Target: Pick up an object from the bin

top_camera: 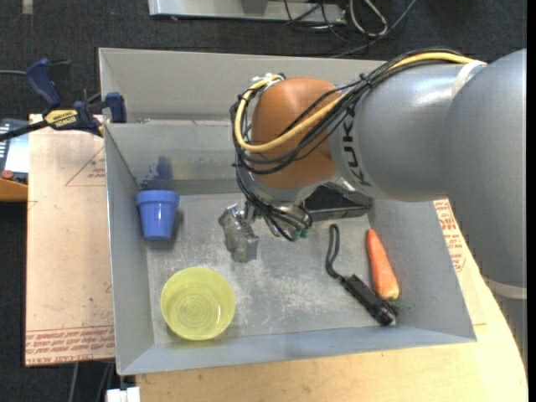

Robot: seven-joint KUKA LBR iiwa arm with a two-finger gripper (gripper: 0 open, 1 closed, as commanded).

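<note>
Left of the jaws, a blue tapered plastic cup [157,214] lies unpicked; jaw opening cannot be told; grasp judged outstanding.

Blue cup [157,214] near yellow bowl [198,304]; orange carrot [382,264] beside black tool [362,289].

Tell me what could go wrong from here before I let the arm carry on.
1. The gripper is over bare bin floor, between the blue cup and the black bent tool; a grasp here would likely catch nothing.
2. The orange carrot lies right beside that tool, perhaps touching, so picking one might drag the other.
3. The yellow bowl lies close to the front wall, which could crowd an approach.
</note>
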